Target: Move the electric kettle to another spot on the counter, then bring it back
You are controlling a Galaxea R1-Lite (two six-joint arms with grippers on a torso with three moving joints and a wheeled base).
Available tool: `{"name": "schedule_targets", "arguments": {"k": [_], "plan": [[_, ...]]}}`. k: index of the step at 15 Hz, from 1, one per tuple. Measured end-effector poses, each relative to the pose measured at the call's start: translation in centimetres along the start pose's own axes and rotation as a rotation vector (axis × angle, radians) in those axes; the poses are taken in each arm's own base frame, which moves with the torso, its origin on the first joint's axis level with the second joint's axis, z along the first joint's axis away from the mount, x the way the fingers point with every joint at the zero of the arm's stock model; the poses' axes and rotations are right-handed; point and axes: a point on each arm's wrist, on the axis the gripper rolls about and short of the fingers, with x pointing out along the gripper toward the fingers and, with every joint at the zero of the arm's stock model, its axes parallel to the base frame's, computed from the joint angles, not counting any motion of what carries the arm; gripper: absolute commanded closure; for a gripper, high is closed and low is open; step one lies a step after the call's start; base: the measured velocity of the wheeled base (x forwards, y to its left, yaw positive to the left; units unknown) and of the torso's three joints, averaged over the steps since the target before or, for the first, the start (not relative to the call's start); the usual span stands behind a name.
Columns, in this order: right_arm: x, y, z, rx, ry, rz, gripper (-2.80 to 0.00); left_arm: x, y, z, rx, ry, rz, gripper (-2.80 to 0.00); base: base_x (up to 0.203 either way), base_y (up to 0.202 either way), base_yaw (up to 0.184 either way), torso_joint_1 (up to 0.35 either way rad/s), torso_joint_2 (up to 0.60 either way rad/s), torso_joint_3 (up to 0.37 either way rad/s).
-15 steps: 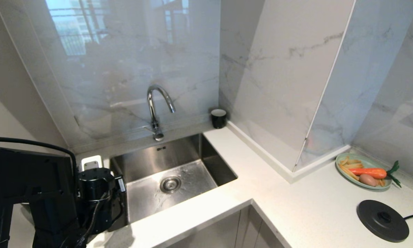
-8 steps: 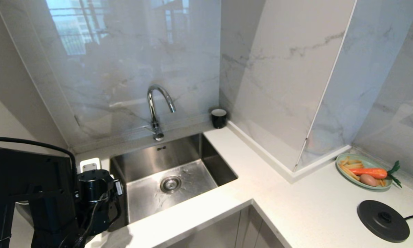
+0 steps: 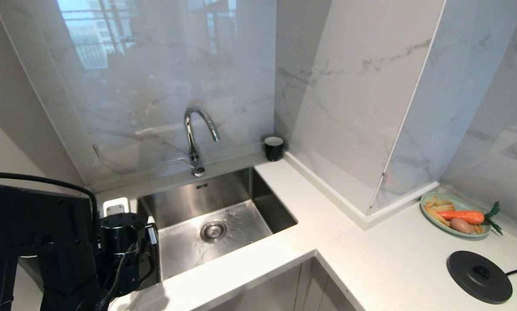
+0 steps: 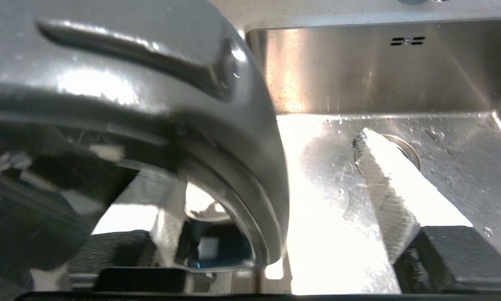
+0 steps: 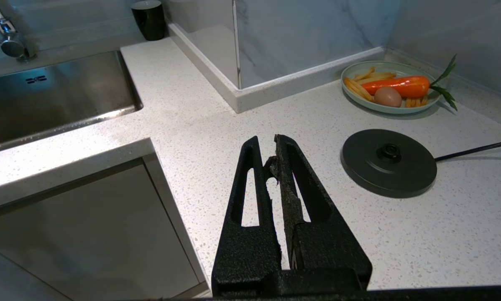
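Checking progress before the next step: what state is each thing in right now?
electric kettle: off its base, at the left gripper by the sink
left gripper: open around the kettle handle
right gripper: shut, empty, above the counter
base disc: bare, corded
sink: empty
faucet: no water running
plate: holding food

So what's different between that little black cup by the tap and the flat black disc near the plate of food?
The black cup stands upright and open-topped with a white inside; the black disc lies flat and low, black all over, with a small knob in its middle. The disc is much wider, and a cord trails from it; the cup has none. The cup sits back in the wall corner, the disc nearer the front. Both are black, round, and rest on the pale counter.
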Motion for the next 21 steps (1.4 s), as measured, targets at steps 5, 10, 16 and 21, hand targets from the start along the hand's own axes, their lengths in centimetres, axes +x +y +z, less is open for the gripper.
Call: {"name": "schedule_targets", "arguments": {"k": [5,10,16,21], "plan": [[0.0,0.0,0.0,0.000,0.000,0.000,0.00,-1.6,-0.1,0.2,0.000,0.002,-0.035,-2.80,0.000,0.000,0.000,0.000,0.00,0.000],[0.0,0.0,0.0,0.000,0.000,0.000,0.00,-2.6,0.4,-0.6,-0.019,0.038,-0.025,-2.80,0.000,0.000,0.000,0.000,0.00,0.000],[0.0,0.0,0.0,0.001,0.000,0.001,0.00,-4.1,1.2,-1.4,-0.005,0.067,0.013,-2.80,0.000,0.000,0.000,0.000,0.00,0.000],[0.0,0.0,0.0,0.001,0.000,0.001,0.00,-4.8,0.9,-1.3,0.002,0.055,0.028,-2.80,0.000,0.000,0.000,0.000,0.00,0.000]]}}
